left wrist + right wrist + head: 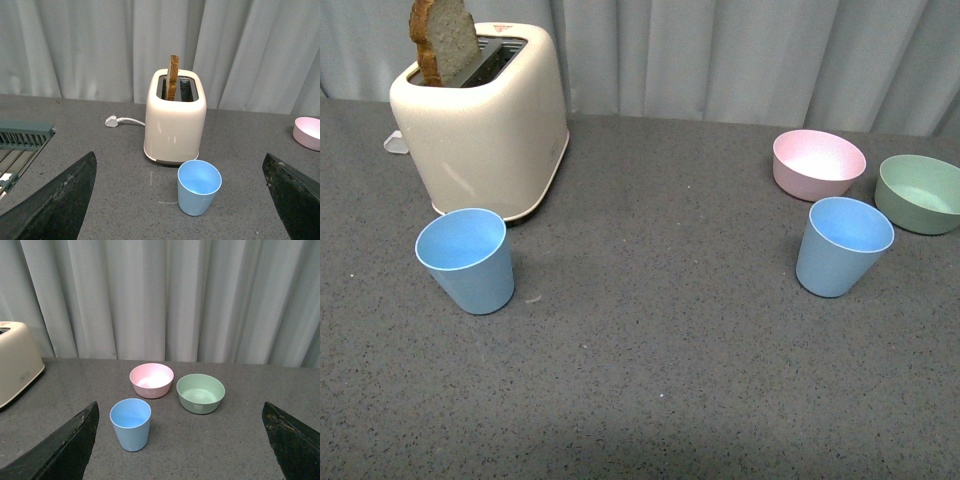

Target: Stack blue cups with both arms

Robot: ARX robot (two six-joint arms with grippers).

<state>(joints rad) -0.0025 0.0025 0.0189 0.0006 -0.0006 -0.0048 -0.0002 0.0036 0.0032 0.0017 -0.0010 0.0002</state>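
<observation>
Nothing was gripped yet. The left hand (180,200) gaped wide toward 1 blue cup (466,259) by the toaster (480,120); the right hand (180,440), equally wide, faced the other cup (842,245) near 2 bowls (818,163). Next, probably, each closes in.

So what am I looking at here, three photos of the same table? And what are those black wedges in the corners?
Yes, one table, three cameras. The wide picture comes from the robot's body; neither arm shows there. The other two come from cameras on its wrists, and the black wedges are the open fingers of the left hand and right hand, holding nothing. On the grey table stand a toaster with a bread slice, a pink bowl, a green bowl, and two blue cups: the left cup and the right cup, apart and unstacked.
</observation>
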